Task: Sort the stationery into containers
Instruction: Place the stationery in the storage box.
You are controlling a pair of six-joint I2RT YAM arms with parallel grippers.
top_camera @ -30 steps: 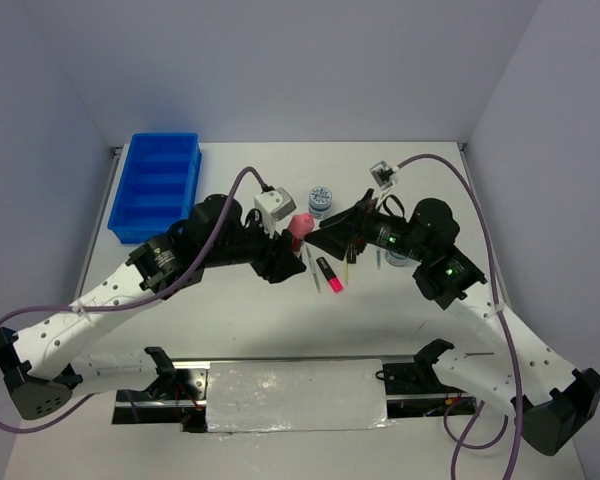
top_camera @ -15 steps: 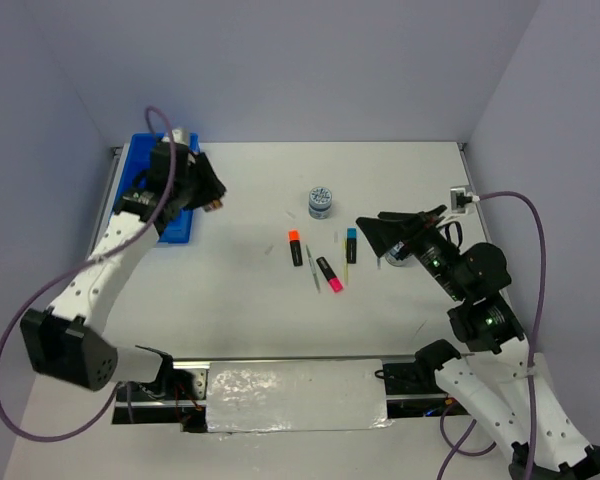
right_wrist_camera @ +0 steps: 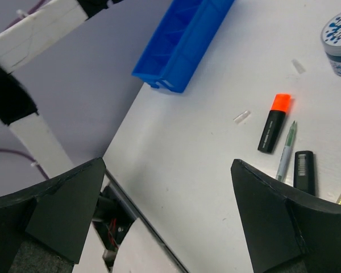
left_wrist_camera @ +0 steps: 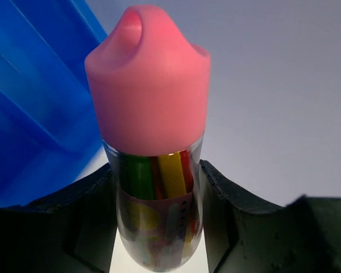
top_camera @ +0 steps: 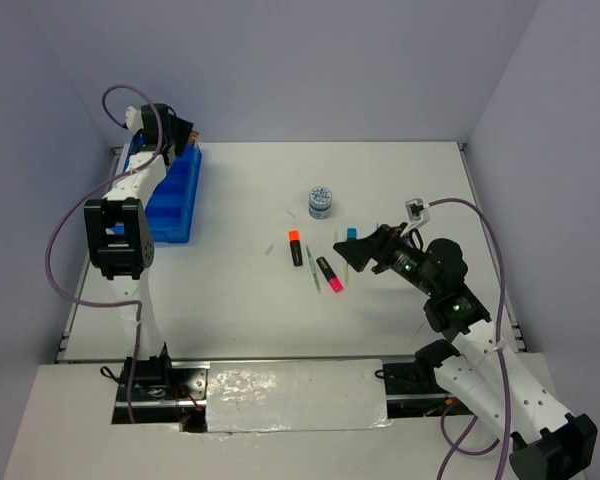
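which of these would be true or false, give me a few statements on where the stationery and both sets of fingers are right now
1. The left fingers clamp a pink-capped cylinder. True.
2. The orange-capped marker lies inside the blue tray. False: it lies on the table, well apart from the tray.
3. The right fingers grip the pink-capped marker. False: they stand open and empty, and that marker lies on the table.
4. A round tub with a patterned lid stands on the table, farther from the arm bases than the markers. True.
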